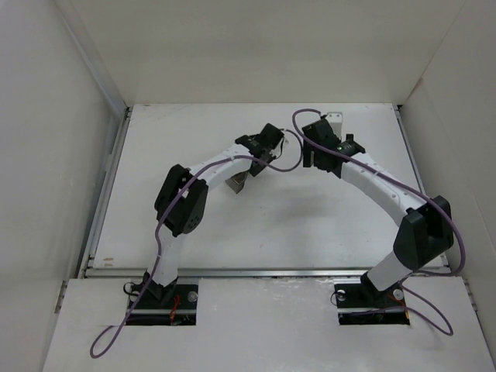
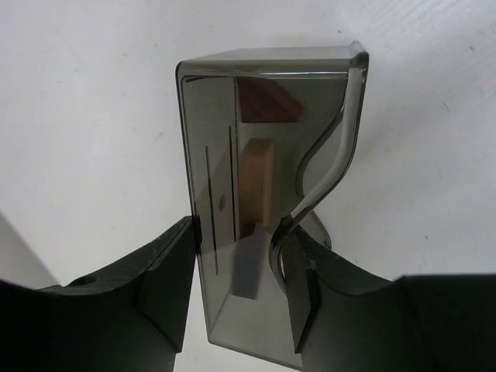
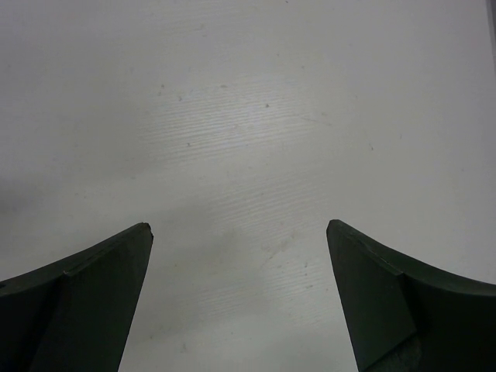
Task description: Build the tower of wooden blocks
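Note:
My left gripper is shut on a dark translucent rectangular bin, one finger against each side wall. Inside the bin I see a slim light tan block, a dark reddish-brown block at the far end, and a dim greyish block near the fingers. In the top view the left gripper holds the bin at mid-table. My right gripper is open and empty over bare table, and in the top view it is to the right of the left one.
White walls enclose the table on the left, back and right. A metal rail runs along the near edge. Purple cables loop over both arms.

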Motion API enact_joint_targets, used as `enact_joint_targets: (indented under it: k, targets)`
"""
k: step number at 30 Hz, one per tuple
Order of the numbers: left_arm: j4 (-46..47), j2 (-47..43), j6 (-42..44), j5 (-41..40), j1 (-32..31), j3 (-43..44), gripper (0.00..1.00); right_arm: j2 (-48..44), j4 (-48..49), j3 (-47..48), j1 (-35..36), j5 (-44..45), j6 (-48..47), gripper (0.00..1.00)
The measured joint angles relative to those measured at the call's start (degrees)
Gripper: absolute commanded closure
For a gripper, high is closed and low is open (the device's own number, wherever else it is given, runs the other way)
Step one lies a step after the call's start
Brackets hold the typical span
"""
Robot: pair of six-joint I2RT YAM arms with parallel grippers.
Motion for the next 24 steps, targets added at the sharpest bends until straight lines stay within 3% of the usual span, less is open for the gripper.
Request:
enact_joint_targets:
  k: [7, 13, 18, 24]
  targets:
    - [5.38, -0.07, 1.84, -14.32, -4.61, -3.96, 1.00, 0.59, -0.72, -3.04, -3.96, -0.72, 8.92, 0.00]
    - [6.19, -0.09, 0.85, -16.48, -5.55, -4.20, 1.00, 0.68, -0.31, -4.63, -4.46, -4.90, 10.99, 0.00]
    - [2.99, -0.42, -3.45, -7.93, -1.05, -1.22, 1.00, 0.85, 3.39, -4.63, -4.70, -13.07, 7.61, 0.00]
    - [2.34, -5.99, -11.08, 14.95, 16.20, -1.49, 1.00, 4.09, 7.56, -4.48, -2.80, -20.96, 4.13, 0.00]
